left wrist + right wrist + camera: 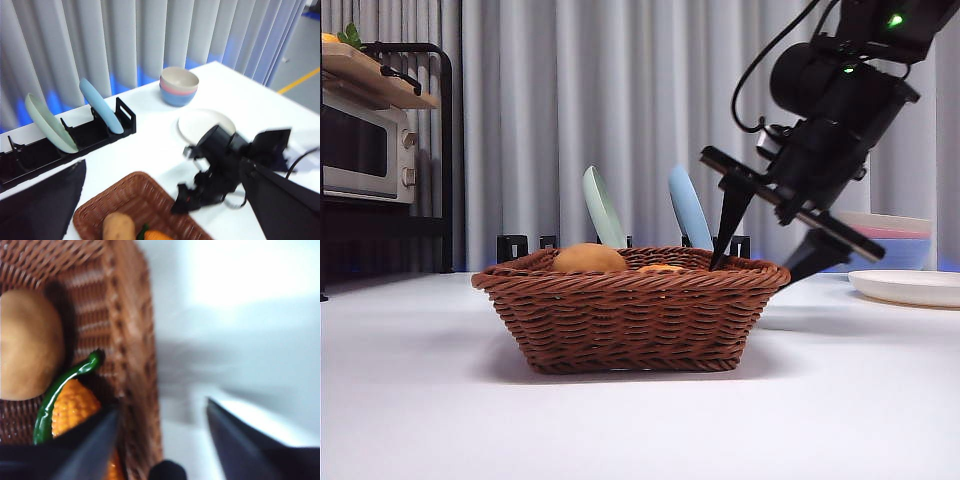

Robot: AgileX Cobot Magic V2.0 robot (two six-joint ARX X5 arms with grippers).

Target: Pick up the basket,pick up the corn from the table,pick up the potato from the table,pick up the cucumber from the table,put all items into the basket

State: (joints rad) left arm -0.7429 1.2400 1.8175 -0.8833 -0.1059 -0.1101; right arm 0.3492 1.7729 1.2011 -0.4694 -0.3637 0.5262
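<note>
The brown wicker basket (630, 310) stands on the white table (420, 400). The tan potato (588, 258) and a bit of the orange corn (660, 267) show above its rim. In the right wrist view the potato (27, 345), the bumpy corn (75, 410) and the thin green cucumber (65, 382) lie inside the basket (127, 315). My right gripper (755, 272) is open and empty; one jaw is inside the basket's right rim, the other outside it. My left gripper (162, 165) is open and empty, high above the basket (135, 195).
A black rack (95, 132) behind the basket holds a green plate (602, 208) and a blue plate (688, 208). Stacked bowls (179, 86) and a white plate (910, 287) sit at the right. A microwave shelf (365, 140) stands at the far left.
</note>
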